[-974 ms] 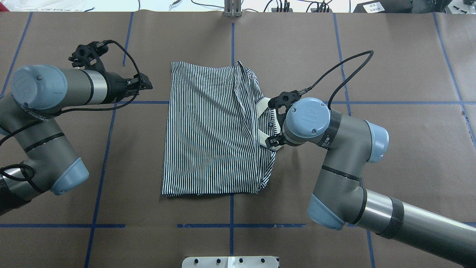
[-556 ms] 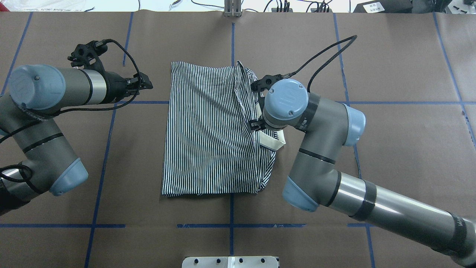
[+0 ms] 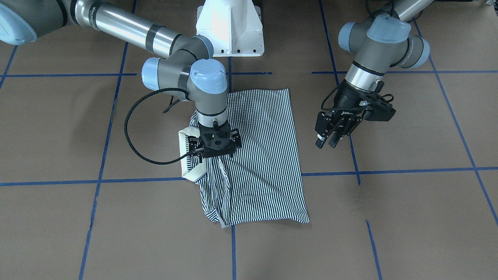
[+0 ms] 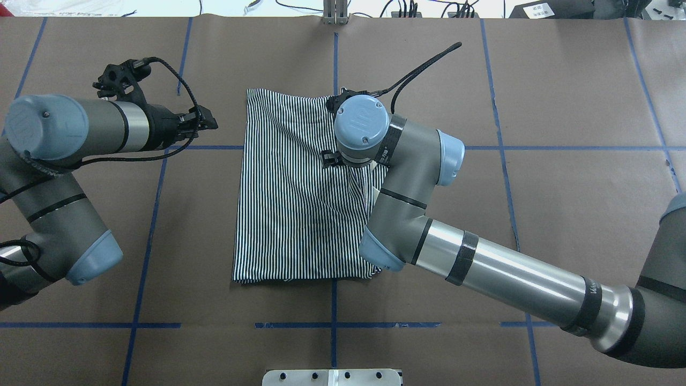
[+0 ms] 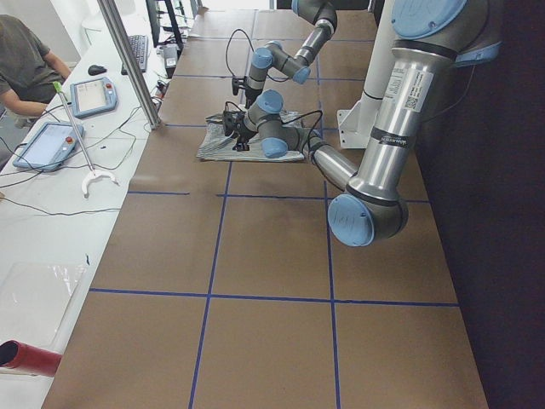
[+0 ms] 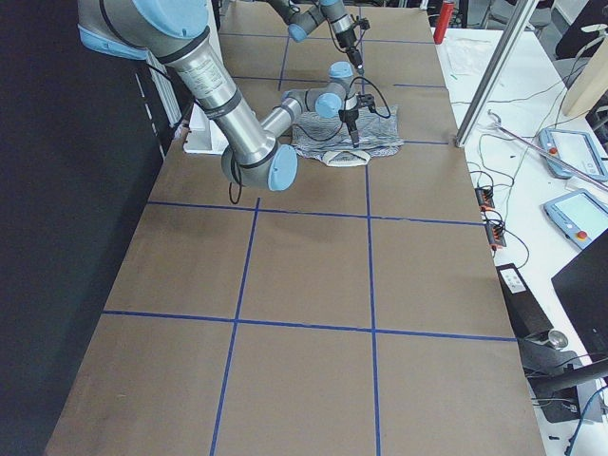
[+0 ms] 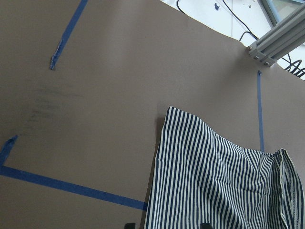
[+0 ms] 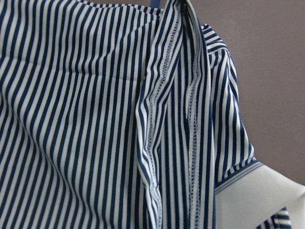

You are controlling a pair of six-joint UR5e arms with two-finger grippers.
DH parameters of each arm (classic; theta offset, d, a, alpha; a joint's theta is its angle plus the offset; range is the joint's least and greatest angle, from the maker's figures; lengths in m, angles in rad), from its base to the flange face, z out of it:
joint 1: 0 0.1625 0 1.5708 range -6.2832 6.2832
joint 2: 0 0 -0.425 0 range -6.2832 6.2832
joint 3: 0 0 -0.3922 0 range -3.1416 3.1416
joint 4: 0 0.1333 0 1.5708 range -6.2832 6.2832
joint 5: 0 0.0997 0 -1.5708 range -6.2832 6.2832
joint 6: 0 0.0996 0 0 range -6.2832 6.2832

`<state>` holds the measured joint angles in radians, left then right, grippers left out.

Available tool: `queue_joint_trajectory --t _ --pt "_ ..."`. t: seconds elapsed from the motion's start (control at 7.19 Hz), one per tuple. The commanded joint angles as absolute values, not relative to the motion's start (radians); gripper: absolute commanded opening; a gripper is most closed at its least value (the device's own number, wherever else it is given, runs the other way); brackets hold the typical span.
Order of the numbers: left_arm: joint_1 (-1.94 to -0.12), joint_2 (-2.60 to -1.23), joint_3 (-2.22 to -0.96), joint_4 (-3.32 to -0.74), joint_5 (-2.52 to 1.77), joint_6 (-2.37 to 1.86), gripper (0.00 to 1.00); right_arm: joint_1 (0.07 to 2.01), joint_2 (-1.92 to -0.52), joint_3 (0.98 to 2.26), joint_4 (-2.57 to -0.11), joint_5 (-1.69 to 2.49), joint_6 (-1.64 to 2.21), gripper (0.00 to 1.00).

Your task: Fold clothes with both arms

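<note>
The striped polo shirt lies partly folded and roughly rectangular at the table's middle, and it also shows in the front view. Its cream collar sticks out at the shirt's edge on the robot's right. My right gripper points straight down, low over the shirt beside the collar. Its fingers are spread wide open. Its wrist view shows a hemmed fold and the collar from very close. My left gripper is open and empty, above bare table off the shirt's opposite edge.
The white pedestal base stands at the robot's side of the table. An aluminium post and cables sit at the far edge. Blue tape lines grid the brown surface. An operator sits at a side table with tablets.
My right arm has swept from the collar side toward the shirt's middle and far edge, and now covers the collar in the overhead view. The shirt has not shifted. The left arm barely moved.
</note>
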<state>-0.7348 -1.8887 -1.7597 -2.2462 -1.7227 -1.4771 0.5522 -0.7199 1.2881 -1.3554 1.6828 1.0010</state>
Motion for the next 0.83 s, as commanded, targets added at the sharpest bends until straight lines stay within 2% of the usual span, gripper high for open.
queue_joint_trajectory --t 0.0,0.28,0.7 --pt "-0.735 -1.888 -1.761 -2.247 -1.723 -1.479 0.54 0.586 -0.732 1.246 -1.342 1.683 0.968 1.0" --pt "-0.735 -1.887 -1.77 -2.244 -1.723 -1.479 0.54 0.661 -0.803 1.259 -1.341 1.727 0.823 1.0" --pt "-0.735 -1.885 -1.786 -2.24 -1.763 -1.483 0.54 0.675 -0.772 1.261 -1.339 1.756 0.877 1.0"
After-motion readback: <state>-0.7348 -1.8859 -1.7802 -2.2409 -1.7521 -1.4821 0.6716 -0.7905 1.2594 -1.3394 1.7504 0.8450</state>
